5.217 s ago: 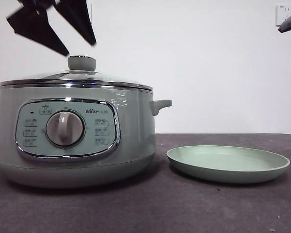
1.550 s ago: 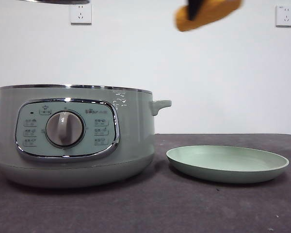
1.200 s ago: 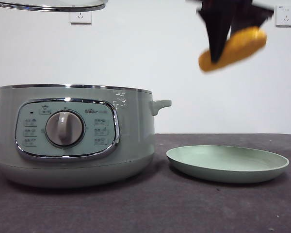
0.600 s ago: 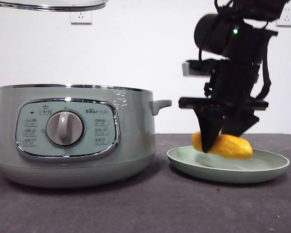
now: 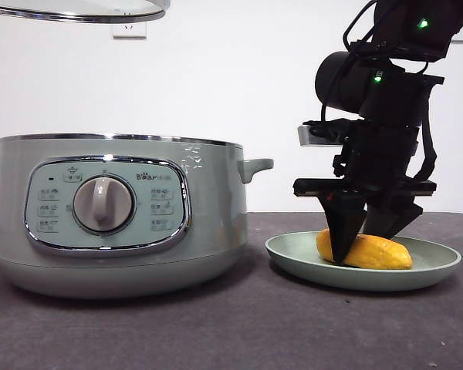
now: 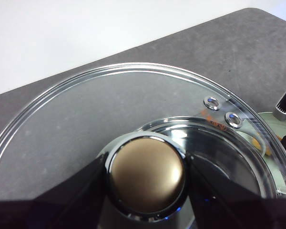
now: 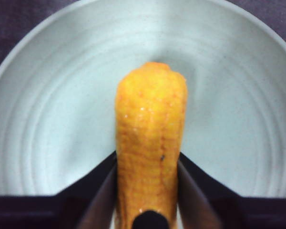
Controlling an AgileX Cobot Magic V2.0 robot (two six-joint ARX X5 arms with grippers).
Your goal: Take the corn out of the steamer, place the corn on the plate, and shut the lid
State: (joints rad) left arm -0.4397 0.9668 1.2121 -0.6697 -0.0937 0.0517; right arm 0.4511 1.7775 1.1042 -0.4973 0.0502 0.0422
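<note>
The corn (image 5: 380,252) lies low in the pale green plate (image 5: 441,266), right of the steamer (image 5: 116,216). My right gripper (image 5: 364,243) comes down from above and is opening around the corn. In the right wrist view its jaws are on both sides of the corn (image 7: 151,133) over the plate (image 7: 52,119). The steamer stands open. My left gripper (image 6: 147,180) is shut on the knob (image 6: 147,172) of the glass lid (image 6: 71,119). It holds the lid (image 5: 77,9) high above the steamer, at the top left of the front view.
The steamer's side handle (image 5: 256,166) sticks out toward the plate, with a narrow gap between pot and plate. Dark table (image 5: 239,331) runs in front of both. A wall socket (image 5: 129,29) shows behind the lid.
My right gripper has come down from the top right with the corn, lowering it into the plate. The lid stays held high at the top left.
</note>
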